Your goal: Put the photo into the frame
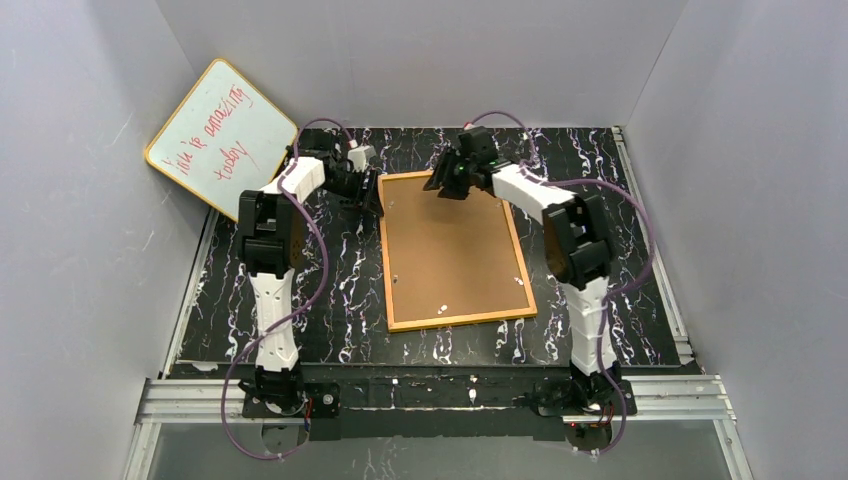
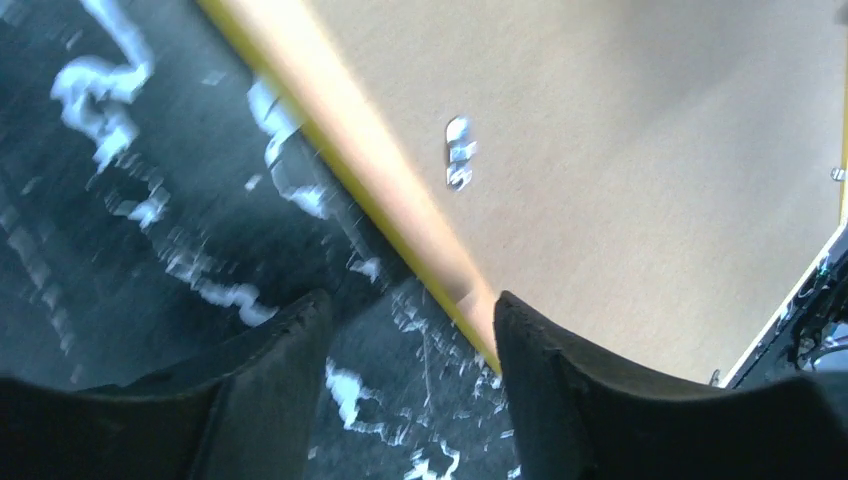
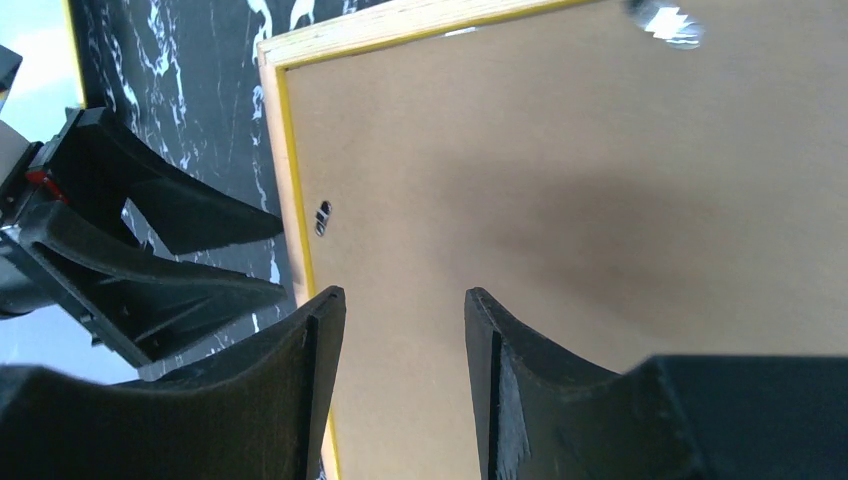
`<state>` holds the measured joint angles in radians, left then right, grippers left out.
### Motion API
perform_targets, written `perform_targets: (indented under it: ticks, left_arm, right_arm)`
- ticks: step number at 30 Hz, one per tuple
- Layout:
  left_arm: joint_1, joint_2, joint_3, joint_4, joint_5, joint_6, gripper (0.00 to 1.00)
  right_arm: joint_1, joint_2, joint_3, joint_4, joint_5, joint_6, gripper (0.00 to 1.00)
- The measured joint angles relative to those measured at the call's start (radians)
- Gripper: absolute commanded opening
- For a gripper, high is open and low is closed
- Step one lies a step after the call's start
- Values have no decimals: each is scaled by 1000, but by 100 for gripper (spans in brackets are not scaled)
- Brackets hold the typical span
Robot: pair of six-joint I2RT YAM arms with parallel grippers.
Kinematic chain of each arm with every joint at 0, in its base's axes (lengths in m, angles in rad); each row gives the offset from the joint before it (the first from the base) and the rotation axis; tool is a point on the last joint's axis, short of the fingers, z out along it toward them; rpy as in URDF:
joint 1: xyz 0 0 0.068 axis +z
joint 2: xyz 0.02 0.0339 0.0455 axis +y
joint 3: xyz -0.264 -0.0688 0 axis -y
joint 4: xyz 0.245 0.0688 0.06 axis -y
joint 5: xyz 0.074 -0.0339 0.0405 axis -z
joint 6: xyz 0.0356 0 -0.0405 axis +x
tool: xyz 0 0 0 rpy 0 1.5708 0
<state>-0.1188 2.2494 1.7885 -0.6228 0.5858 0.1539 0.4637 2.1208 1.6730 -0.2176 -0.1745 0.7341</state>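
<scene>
**While the frame [image 1: 462,319] is lying back-up, the photo is not showing**

Because the frame is lying flat on the dark marbled surface [image 1: 340,290] with the brown backing board [image 1: 450,255] sitting inside its rim, the photo is not appearing in any view. Whether it is lying under the board I cannot tell. The frame's long axis is running away from the arm bases. The left hand [image 2: 412,312] is hanging at the far left corner and straddling the left long side. One finger is sitting over the surface and the other over the rim, with the jaws partly apart and clamping nothing. The right hand [image 3: 405,295] is hovering over the board near the far short side, jaws apart and empty. Being nearer the rim, the left hand is looking better placed for any lift of that edge.
</scene>
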Motion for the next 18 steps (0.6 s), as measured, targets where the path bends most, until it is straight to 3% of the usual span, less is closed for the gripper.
perform_targets:
  ticks: [6,15,18]
  left_arm:
    - [-18,34,0,43,77,-57,38]
    - [-10,53,-10,65,139,-69,7]
    - [1,48,-18,65,159,-70,5]
  right_arm:
    - [50,189,172,-2,-76,23,55]
    - [83,271,226,46,-137,86,53]
    - [92,306,267,66,-151,107,53]
